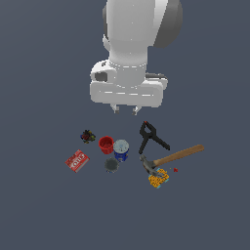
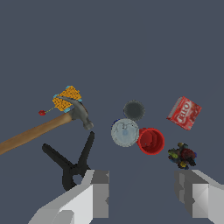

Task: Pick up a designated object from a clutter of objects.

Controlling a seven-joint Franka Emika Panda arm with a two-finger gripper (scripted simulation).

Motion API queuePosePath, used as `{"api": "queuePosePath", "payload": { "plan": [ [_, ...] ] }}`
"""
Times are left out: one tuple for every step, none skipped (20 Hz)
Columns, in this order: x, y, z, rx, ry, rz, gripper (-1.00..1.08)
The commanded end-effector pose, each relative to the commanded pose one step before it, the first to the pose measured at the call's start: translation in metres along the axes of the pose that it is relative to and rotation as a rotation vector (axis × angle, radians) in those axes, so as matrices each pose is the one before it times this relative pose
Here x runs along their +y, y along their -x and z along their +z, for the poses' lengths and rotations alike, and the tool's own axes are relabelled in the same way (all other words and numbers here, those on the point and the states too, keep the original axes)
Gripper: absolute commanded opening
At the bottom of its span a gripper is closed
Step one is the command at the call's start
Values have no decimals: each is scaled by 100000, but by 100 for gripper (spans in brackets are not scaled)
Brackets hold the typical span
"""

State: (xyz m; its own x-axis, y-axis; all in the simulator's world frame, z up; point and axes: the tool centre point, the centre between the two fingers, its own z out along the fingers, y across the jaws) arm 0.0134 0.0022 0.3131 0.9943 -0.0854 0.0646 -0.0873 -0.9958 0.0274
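Hovering high over the pile, I keep my gripper (image 1: 125,110) with its jaws wide and empty, ready to drop onto the black clamp (image 1: 151,136) lying flat on the counter (image 1: 44,205), just beside the hammer (image 1: 171,158).

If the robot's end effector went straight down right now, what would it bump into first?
Probably nothing but bare floor. The open end effector hangs above a gap, with the black clamp to one side and the red cup to the other. Depth is hard to judge.
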Motion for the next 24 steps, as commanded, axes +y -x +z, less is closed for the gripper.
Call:
{"api": "queuePosePath", "payload": {
  "plan": [
    [-154, -215, 1204, 711, 1560, 2332, 28],
    [-88, -87, 548, 377, 700, 1062, 28],
    [-105, -81, 582, 417, 723, 1105, 28],
    [-124, -73, 615, 459, 741, 1144, 28],
    [-145, -62, 647, 503, 752, 1179, 28],
    [-166, -48, 676, 548, 756, 1208, 28],
    [-183, -30, 683, 574, 730, 1193, 28],
    [-196, -10, 677, 590, 690, 1160, 28],
    [-209, 10, 672, 602, 647, 1124, 28],
    [-220, 30, 666, 614, 604, 1092, 28],
    [-230, 50, 660, 624, 561, 1062, 28],
    [-240, 71, 654, 631, 516, 1030, 28],
    [-249, 92, 647, 636, 470, 1000, 28],
    [-256, 113, 640, 639, 425, 973, 28],
    [-263, 134, 633, 640, 378, 945, 28],
    [-270, 156, 626, 637, 330, 916, 28],
    [-274, 177, 618, 634, 284, 892, 28],
    [-278, 198, 610, 628, 236, 867, 28],
    [-282, 220, 603, 618, 188, 842, 28],
    [-283, 241, 594, 608, 141, 821, 28],
    [-286, 263, 587, 592, 94, 796, 28],
    [-284, 283, 578, 579, 47, 779, 28],
    [-285, 305, 571, 558, 1, 756, 28],
    [-283, 325, 561, 539, -45, 740, 28]
  ]
}}
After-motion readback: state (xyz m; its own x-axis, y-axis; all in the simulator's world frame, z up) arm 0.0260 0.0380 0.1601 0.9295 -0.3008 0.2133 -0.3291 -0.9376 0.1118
